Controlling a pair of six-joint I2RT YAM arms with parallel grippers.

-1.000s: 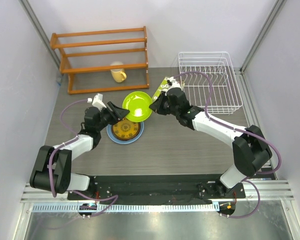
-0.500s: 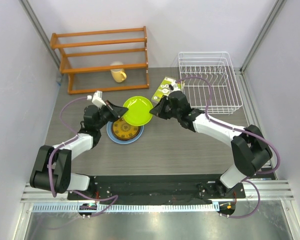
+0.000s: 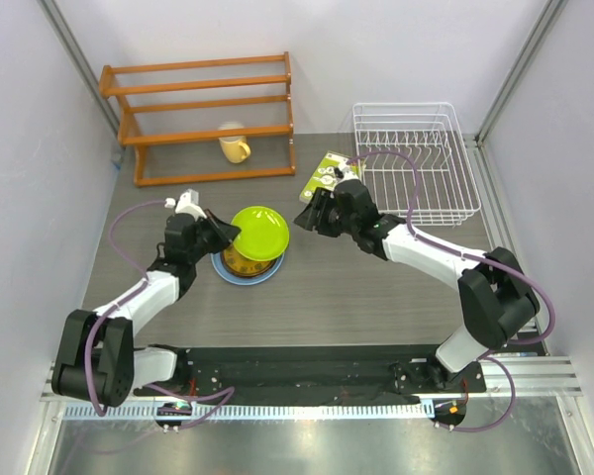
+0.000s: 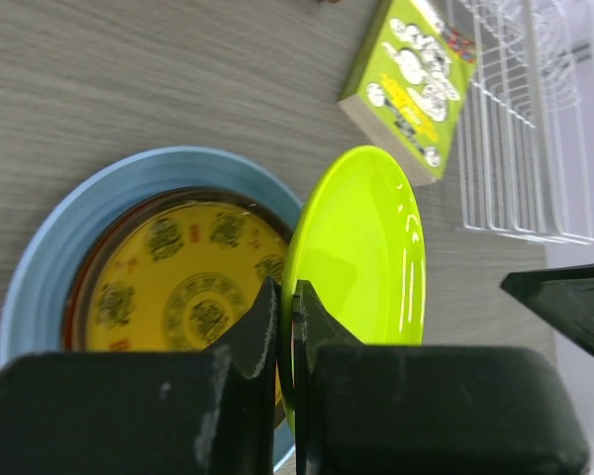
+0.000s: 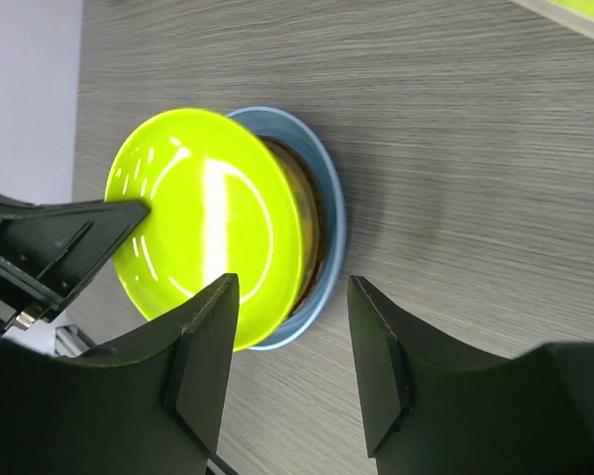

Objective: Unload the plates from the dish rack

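Note:
The lime green plate hangs tilted over the stack, and my left gripper is shut on its left rim. In the left wrist view the left gripper pinches the lime plate edge-on. Below lie the amber plate and a dark red rim, inside the light blue plate. My right gripper stands open just right of the lime plate, not touching it. In the right wrist view the right gripper frames the lime plate and the blue plate. The white wire dish rack holds no plates.
An orange wooden shelf rack stands at the back left with a yellow mug on it. A green box lies between the stack and the dish rack, just behind my right gripper.
My right gripper has opened and let go of the lime plate. My left gripper has shut on the plate's rim and carried it a little left and nearer, further over the stack.

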